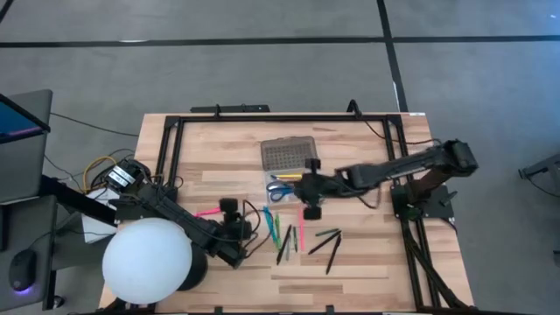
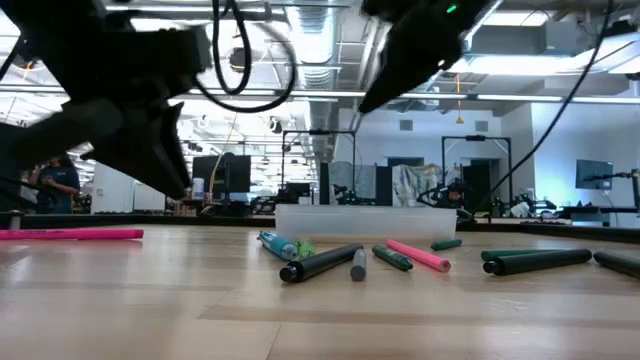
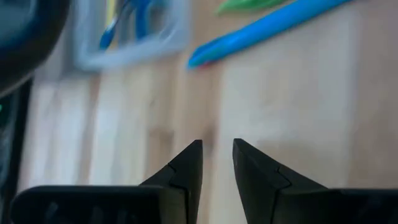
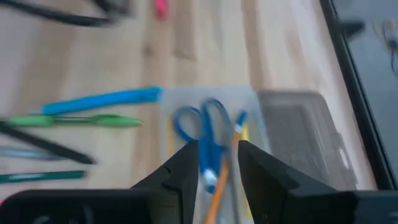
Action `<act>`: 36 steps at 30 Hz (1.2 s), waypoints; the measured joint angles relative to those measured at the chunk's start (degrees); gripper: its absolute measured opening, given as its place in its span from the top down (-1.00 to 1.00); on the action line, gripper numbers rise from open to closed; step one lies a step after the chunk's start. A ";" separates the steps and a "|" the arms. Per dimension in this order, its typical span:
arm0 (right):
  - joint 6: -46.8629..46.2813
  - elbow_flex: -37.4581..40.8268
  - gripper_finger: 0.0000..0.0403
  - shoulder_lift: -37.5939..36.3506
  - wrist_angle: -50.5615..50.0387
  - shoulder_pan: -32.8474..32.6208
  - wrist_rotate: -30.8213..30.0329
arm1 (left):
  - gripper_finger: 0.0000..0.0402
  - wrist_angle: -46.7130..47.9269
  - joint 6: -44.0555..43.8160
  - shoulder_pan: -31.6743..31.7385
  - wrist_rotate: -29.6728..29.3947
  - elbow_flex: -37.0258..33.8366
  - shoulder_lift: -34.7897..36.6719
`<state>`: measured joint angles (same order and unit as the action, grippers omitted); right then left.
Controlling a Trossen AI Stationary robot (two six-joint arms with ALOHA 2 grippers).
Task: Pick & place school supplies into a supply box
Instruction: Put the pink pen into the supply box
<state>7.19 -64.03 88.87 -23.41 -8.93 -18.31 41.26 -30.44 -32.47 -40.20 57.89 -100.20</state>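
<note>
Two arms share this job, and I take them from the left. The left gripper point(image 3: 217, 146) hangs low over bare wood beside the white sphere point(image 1: 147, 255), its fingers parted a little with nothing between them. The pink marker point(image 1: 208, 212) lies just beside it, apart from the other supplies. I judge that arm is moving, and I would guide it so the arms do not cross. Next comes the loose scatter below the box: a blue pen point(image 4: 102, 101) near the tray's corner, a green pen point(image 4: 74, 121) close alongside it, and black pens point(image 1: 328, 245) farther right on the table point(image 1: 367, 262). The box point(image 4: 205, 92) sits mid-table with its grey lid point(image 4: 305, 137) folded flat on the far side. The blue-handled scissors point(image 4: 200, 121) and an orange pencil point(image 4: 219, 180) lie lengthwise in the tray. The right gripper point(image 4: 217, 146) hovers directly over that tray with its fingers spread wider than the pencil. The pencil shows through the gap, and neither pad seems to press on it, so I read the gripper as released and holding nothing. The step in hand looks like a drop-off into the tray. To do it well I would lift straight up and keep the fingers apart, so that no tip catches a scissor loop or drags the pencil over the rim. Once clear I would swing toward the blue pen, which lies near the tray, and close across its barrel.
</note>
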 joint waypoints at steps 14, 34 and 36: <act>3.37 28.24 0.49 -25.50 21.09 -14.20 -0.07 | 0.58 13.51 -10.29 0.34 2.25 -0.02 0.00; 9.37 38.12 0.49 -33.83 32.69 -26.73 -5.84 | 0.58 -0.27 25.84 21.33 15.55 -0.04 0.56; 9.29 38.12 0.49 -33.81 32.69 -26.71 -5.84 | 0.58 0.70 27.62 24.09 19.16 -0.04 1.93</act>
<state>16.47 -25.91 55.07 9.28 -35.64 -24.14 41.95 -2.82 -8.38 -21.04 57.84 -98.27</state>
